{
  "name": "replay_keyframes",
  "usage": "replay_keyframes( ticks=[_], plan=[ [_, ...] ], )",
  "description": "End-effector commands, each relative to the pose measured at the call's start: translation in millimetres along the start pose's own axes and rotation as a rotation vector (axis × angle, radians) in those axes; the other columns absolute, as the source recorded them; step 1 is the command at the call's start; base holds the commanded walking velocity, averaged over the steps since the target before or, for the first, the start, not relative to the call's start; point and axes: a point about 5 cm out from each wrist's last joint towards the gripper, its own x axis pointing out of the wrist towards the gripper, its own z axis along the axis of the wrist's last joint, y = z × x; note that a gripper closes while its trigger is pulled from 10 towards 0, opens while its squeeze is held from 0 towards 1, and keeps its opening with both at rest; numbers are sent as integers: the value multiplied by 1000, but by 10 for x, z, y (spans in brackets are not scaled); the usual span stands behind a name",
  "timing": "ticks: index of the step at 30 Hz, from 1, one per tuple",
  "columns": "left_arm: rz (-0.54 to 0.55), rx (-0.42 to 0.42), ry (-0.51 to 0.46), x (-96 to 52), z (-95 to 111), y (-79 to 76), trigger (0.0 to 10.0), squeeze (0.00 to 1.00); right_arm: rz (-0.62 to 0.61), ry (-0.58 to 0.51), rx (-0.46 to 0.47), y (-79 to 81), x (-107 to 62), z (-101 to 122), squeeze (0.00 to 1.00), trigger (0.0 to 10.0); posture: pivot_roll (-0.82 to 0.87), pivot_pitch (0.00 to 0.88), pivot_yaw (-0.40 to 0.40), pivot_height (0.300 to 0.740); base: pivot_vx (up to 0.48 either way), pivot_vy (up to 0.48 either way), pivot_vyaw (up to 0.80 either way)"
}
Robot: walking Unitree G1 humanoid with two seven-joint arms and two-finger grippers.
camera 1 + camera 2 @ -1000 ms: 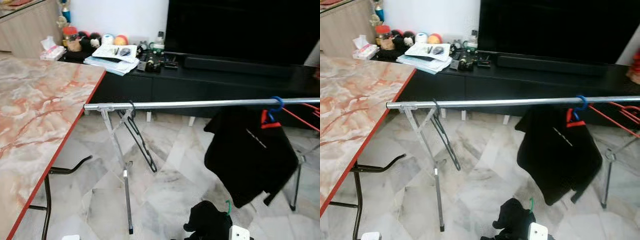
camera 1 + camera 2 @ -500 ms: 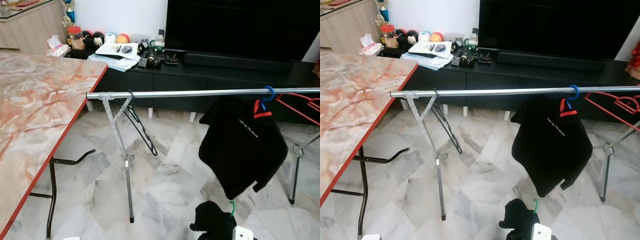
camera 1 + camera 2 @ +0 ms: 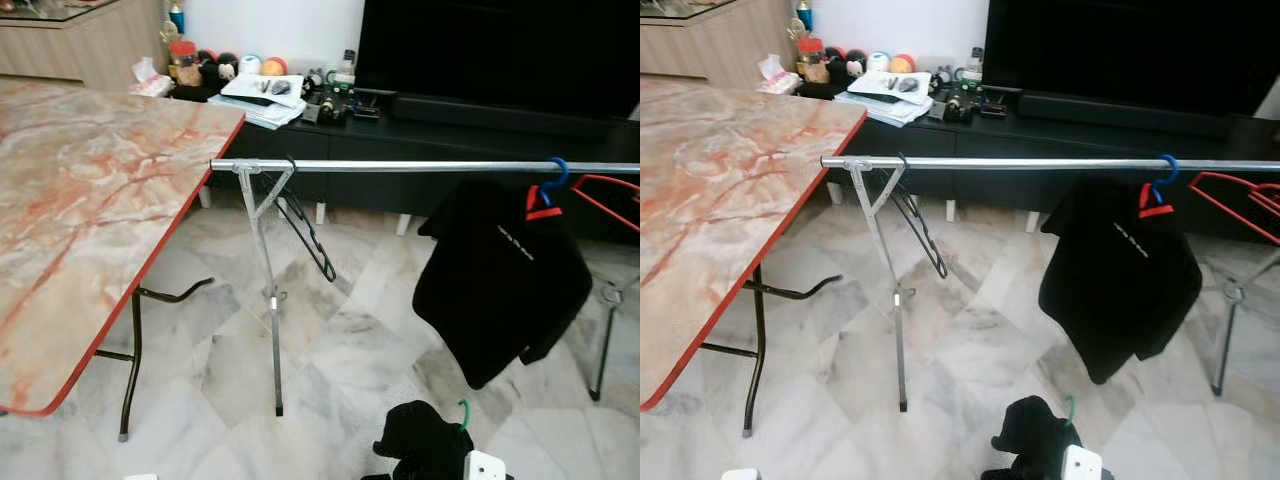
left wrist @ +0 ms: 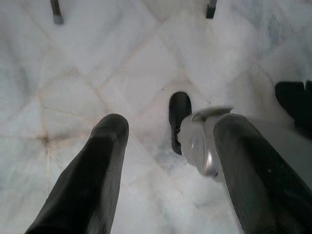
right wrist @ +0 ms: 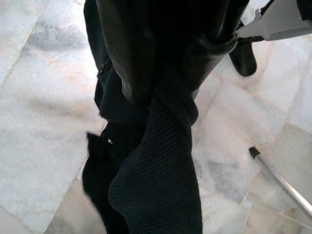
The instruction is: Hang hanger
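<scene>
Two black fingers (image 5: pixel 161 63) of the right gripper (image 5: pixel 165 73) clamp a black garment (image 5: pixel 156 185) with green hanger (image 3: pixel 461 412), at six o'clock below the rail (image 3: pixel 420 167); left gripper (image 4: pixel 165 141) spread, empty.

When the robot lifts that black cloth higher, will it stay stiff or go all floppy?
Probably floppy: the black garment hangs twisted and limp from the right gripper. It looks like soft ribbed knit, so likely light. It may swing or slip, though the green hanger hook sticking out of it should stay stiff.
</scene>
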Motion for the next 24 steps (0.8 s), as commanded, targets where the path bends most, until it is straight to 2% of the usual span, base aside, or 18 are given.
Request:
replay_keyframes(
  ticks=[1,24],
  plan=[
    [7,-15,38,-32,-118,5,10000,0,-12,-1,3,-42,-6,-11,0,10000,90,76,-39,740,-281,0,0],
    [5,-19,36,-23,-102,-9,10000,0,-9,-1,-5,-24,-5,-12,0,10000,90,78,-42,740,-292,0,0]
  ],
)
